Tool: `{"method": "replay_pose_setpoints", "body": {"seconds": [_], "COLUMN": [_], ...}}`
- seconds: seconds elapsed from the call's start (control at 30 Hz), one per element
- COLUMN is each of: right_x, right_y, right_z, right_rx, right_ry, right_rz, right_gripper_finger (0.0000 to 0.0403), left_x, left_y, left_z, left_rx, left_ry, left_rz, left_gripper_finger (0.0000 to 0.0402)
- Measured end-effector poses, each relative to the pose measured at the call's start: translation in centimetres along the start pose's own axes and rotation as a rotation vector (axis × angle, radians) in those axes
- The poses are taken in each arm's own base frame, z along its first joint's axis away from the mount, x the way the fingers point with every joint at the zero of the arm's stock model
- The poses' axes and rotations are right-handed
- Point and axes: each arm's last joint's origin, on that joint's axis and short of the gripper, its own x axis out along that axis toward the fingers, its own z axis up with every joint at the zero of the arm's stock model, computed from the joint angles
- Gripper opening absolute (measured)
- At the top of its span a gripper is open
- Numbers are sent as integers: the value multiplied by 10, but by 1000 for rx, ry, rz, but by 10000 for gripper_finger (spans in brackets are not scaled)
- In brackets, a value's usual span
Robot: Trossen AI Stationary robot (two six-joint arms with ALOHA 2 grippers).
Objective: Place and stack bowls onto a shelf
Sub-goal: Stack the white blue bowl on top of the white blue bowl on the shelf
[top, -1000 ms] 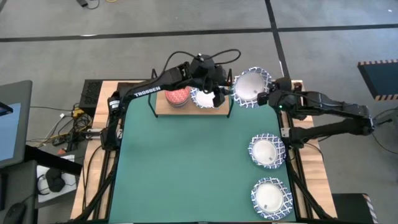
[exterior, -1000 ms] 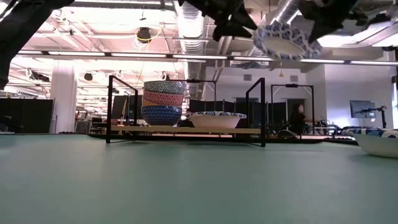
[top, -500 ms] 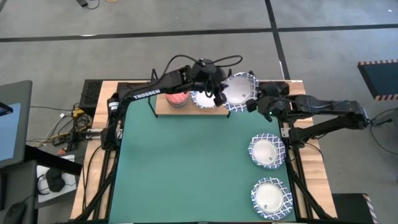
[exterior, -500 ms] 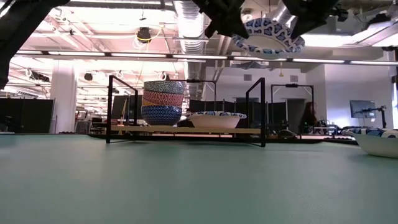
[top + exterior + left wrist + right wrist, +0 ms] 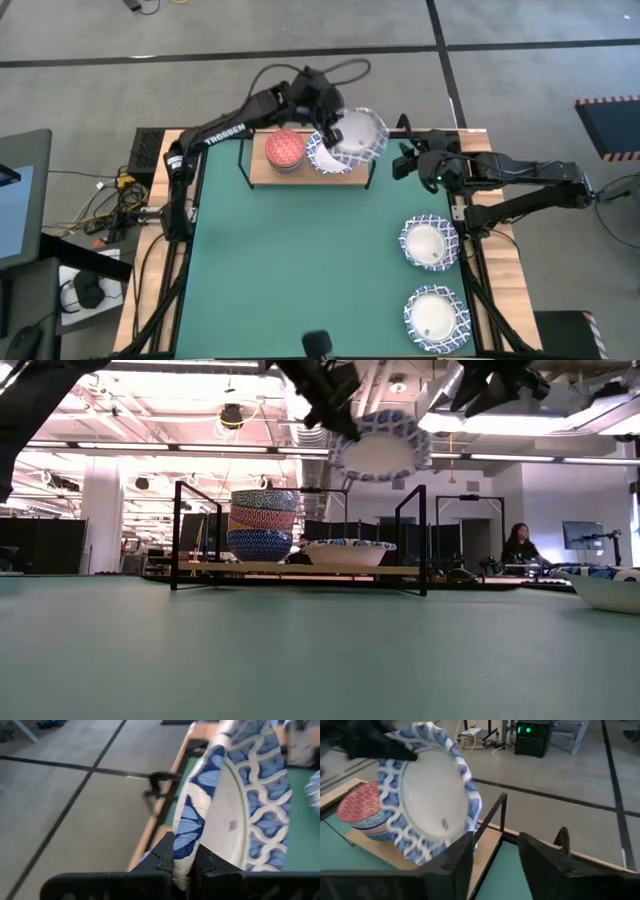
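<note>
My left gripper [image 5: 328, 132] is shut on a white bowl with a blue-patterned rim [image 5: 356, 135], held in the air over the right end of the shelf [image 5: 262, 176]. A stack of small bowls [image 5: 285, 150] rests on the shelf's plank, a red one on top. Beside the stack sits another white bowl [image 5: 348, 552]. My right gripper [image 5: 403, 160] stands open just right of the held bowl, touching nothing. In the right wrist view the held bowl [image 5: 427, 800] is left of its fingers. My left gripper pinches the bowl's rim [image 5: 186, 840] between its two fingers [image 5: 162, 862], one finger inside the bowl and one outside. It comes from the bowl's left side, slanting down. The bowl [image 5: 378, 450] hangs tilted, lifted clear above the shelf.
Two more white bowls with blue rims [image 5: 430, 243] [image 5: 435, 315] sit on the green mat [image 5: 300, 270] along the table's right side. The shelf's black wire end frames [image 5: 410, 540] stand up at both ends. A person [image 5: 520, 548] is in the room beyond.
The white bowl has passed from my right gripper to my left. My left gripper has shut on its rim, and my right gripper has opened and let go. My left gripper has carried the bowl toward the table's left, over the shelf's right end.
</note>
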Motion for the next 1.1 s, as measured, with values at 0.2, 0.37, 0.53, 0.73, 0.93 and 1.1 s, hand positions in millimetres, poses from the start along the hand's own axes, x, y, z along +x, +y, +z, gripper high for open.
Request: {"method": "replay_pose_setpoints", "body": {"seconds": [0.2,0.37,0.53,0.73,0.93,1.1], "right_x": [0,1,1,1,1,1], "right_y": [2,3,5,5,5,5], "right_z": [0,-1,1,1,1,0], "right_rx": [51,83,114,133,139,155], "right_ry": [30,40,33,34,39,48], "right_rz": [42,58,70,70,76,84], "right_gripper_finger": [232,239,239,240,240,240], "left_x": [2,10,26,40,45,50], "left_y": [52,91,111,103,88,78], "left_z": [-19,-43,-68,-82,-84,-83], "left_rx": [4,16,-37,-39,-27,-15], "left_ry": [43,73,67,59,66,67], "left_rz": [-51,-34,-28,-90,-145,-164], "left_gripper_finger": [2,2,2,2,2,2]}}
